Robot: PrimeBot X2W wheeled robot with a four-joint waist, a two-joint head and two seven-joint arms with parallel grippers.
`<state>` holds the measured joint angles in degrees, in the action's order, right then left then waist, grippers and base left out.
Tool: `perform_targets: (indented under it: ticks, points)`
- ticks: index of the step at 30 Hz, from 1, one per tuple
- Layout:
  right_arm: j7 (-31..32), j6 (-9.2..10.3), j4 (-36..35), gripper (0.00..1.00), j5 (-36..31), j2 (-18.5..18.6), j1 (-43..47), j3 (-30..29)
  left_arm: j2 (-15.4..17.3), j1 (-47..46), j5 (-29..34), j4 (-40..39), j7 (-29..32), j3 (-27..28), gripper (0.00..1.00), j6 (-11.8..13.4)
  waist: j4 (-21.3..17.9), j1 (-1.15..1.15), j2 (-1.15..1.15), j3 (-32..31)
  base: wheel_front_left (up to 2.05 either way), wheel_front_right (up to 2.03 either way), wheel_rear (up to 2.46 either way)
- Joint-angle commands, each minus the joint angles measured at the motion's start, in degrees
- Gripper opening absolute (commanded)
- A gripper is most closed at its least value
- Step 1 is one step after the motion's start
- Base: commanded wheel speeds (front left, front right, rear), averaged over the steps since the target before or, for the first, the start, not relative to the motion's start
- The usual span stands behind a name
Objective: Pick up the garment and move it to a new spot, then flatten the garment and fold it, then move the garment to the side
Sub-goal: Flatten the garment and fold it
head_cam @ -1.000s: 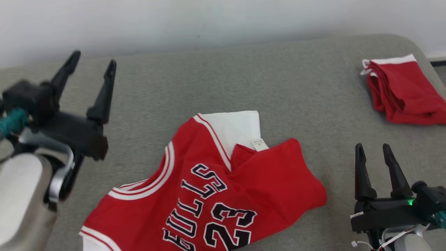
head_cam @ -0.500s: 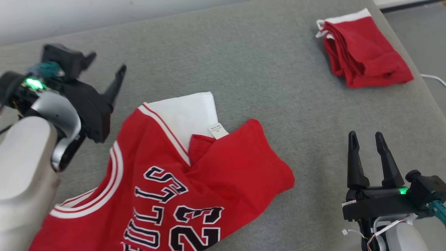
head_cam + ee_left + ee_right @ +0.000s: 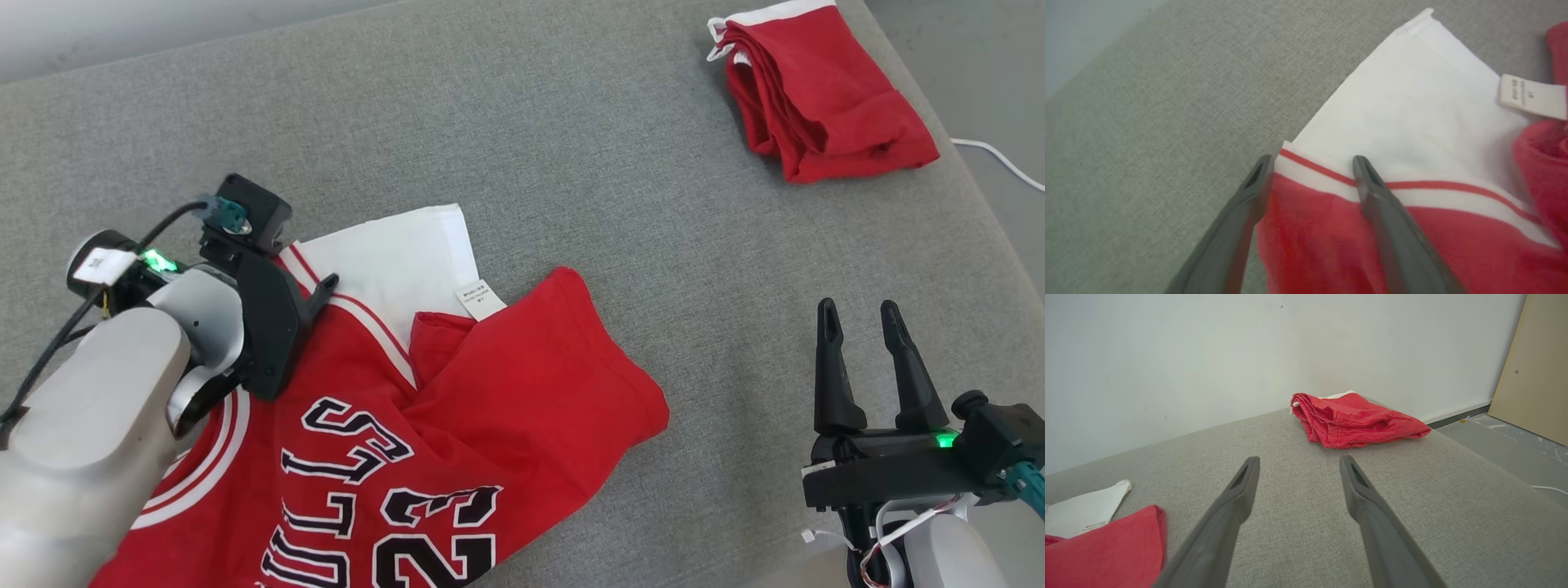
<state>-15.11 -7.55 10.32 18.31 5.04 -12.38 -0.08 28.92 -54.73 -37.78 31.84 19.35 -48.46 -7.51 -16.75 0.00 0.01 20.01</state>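
Observation:
The garment [image 3: 522, 392] is a red jersey with black-and-white lettering, white trim and a white inner panel, lying crumpled on the grey padded surface [image 3: 571, 163]. My left gripper [image 3: 317, 292] is low over its upper left corner. In the left wrist view the left gripper [image 3: 1312, 159] is open, its two fingers straddling the white-and-red trim of the garment [image 3: 1453, 245]; whether they touch the cloth is unclear. My right gripper [image 3: 857, 306] stands open at the lower right, off the garment, and holds nothing. The right wrist view has the right gripper [image 3: 1299, 458] over bare surface, the garment's [image 3: 1106, 547] edge at left.
A folded red cloth [image 3: 824, 90] with white trim lies at the far right corner, also the red cloth [image 3: 1355, 416] in the right wrist view. A white cable [image 3: 996, 159] runs on the floor past the right edge. A wall backs the surface; a wooden board [image 3: 1535, 367] leans at right.
The head camera has tilted down and turned. My left gripper has swung from high at the left down onto the jersey's upper left corner. The right gripper has shifted a little sideways and slightly down.

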Motion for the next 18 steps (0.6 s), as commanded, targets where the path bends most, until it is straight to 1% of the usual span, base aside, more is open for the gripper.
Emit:
perform_targets:
  ticks: [1,9,10,11,12,14,18]
  points:
    - [0.0,0.15,0.0,1.0,0.0,0.2,-0.5,-0.1,0.7,-0.8,-0.1,0.4,0.5,-1.2,1.0,0.1,0.0,0.0,-0.01,0.1,0.0,0.0,0.0]
    - [0.0,0.15,0.1,1.0,-0.2,0.2,-1.2,0.0,0.2,-2.0,-2.9,5.0,-0.5,-7.1,1.0,0.1,0.4,0.0,-0.01,0.5,0.0,0.0,0.0]
    - [0.0,0.15,0.2,1.0,-0.3,0.1,-1.3,0.1,0.1,-2.2,-3.0,5.6,-1.0,-7.9,0.65,0.1,0.5,0.0,-0.01,0.5,0.0,0.0,0.0]
    - [0.0,0.15,0.2,1.0,-0.4,0.0,-1.4,0.2,0.0,-2.5,-3.1,6.3,-1.7,-8.4,0.17,0.1,0.6,0.0,-0.01,0.5,0.0,0.0,0.0]
    - [0.0,0.15,0.2,1.0,-0.5,0.0,-1.4,0.2,0.1,-3.1,-2.9,7.0,-2.5,-9.0,0.0,0.1,0.7,0.0,-0.01,0.4,0.0,0.0,0.0]
    - [0.0,0.15,0.3,1.0,-0.6,-0.2,-1.5,0.4,0.3,-4.3,-1.8,8.3,-4.5,-10.4,0.0,0.1,0.8,0.0,-0.01,0.2,0.0,0.0,0.0]
    - [0.0,0.15,0.5,1.0,-0.8,0.0,-1.2,0.3,-0.6,-6.6,-2.0,10.5,-9.0,-10.8,0.0,0.1,1.2,0.0,-0.01,-0.7,0.0,0.0,0.0]
